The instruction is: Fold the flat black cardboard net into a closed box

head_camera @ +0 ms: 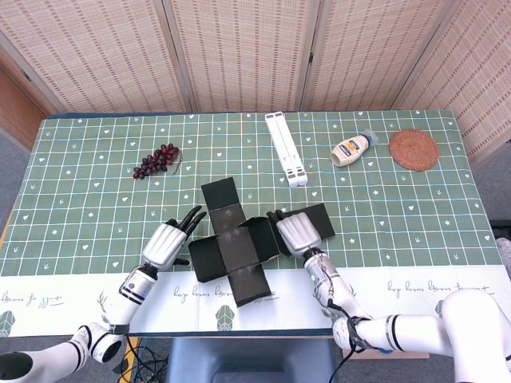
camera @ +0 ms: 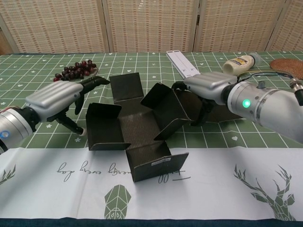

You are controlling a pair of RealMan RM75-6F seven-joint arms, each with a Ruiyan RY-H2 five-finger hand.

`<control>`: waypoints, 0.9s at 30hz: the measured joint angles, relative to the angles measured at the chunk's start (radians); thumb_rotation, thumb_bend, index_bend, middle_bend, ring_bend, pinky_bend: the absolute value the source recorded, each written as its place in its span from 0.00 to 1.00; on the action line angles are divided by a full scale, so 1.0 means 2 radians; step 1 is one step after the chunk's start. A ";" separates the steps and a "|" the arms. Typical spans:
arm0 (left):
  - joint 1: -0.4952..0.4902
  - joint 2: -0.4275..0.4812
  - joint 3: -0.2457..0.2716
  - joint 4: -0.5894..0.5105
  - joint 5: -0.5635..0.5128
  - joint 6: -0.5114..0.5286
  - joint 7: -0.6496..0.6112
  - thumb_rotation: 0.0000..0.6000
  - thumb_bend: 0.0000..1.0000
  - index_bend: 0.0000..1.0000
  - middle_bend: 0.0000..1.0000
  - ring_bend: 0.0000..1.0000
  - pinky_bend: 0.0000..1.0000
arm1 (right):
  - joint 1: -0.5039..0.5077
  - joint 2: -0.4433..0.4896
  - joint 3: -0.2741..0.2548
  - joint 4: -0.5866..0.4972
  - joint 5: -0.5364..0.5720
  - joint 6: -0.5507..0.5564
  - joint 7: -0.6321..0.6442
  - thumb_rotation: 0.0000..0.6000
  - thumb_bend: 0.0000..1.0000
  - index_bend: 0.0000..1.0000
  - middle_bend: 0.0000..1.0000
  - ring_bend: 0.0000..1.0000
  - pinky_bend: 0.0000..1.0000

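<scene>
Silver-shelled right hand (camera: 208, 86) set behind the right-hand panel (camera: 163, 109) of the black cardboard net (camera: 135, 125), fingers curled down the panel's far face and pressing it up into a slant; probably bracing that wall so it stands while the opposite one is raised. Not clear from either view whether anything is truly pinched or merely pushed. Left hand (camera: 59, 98) alongside the left panel (camera: 102, 126), fingers (camera: 94, 81) stretched forward and apart over its outer edge, thumb hanging below, holding nothing; cannot tell whether already touching the card, though placed as if to tip that wall inward. Left panel already lifted off the cloth and tilted only slightly up. Net itself near the front middle of the counter (head_camera: 72, 199), straddling the seam between green checked cloth and white border strip; ribbed base flat, near flap (camera: 158, 165) folded up into a low wall, far flap (camera: 125, 86) lying back and only slightly raised. Judged about midway: side walls rising, lid flap untouched, nothing closed. Further out and well apart from the work: grapes (head_camera: 156, 159) at the far left, white folding stand (head_camera: 286, 148) at the far middle, squeeze bottle (head_camera: 351, 148) beside a woven coaster (head_camera: 413, 149) at the far right.
</scene>
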 measured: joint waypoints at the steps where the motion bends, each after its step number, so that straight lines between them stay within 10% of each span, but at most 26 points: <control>1: 0.000 0.003 0.000 -0.009 -0.001 0.000 -0.003 1.00 0.12 0.00 0.05 0.59 0.44 | 0.001 -0.001 0.001 0.000 -0.001 -0.002 0.001 1.00 0.33 0.27 0.35 0.84 0.94; 27: -0.012 0.091 0.000 -0.159 -0.038 -0.082 -0.264 1.00 0.12 0.00 0.00 0.55 0.44 | 0.076 0.061 -0.019 0.013 -0.096 -0.120 -0.020 1.00 0.33 0.30 0.38 0.85 0.94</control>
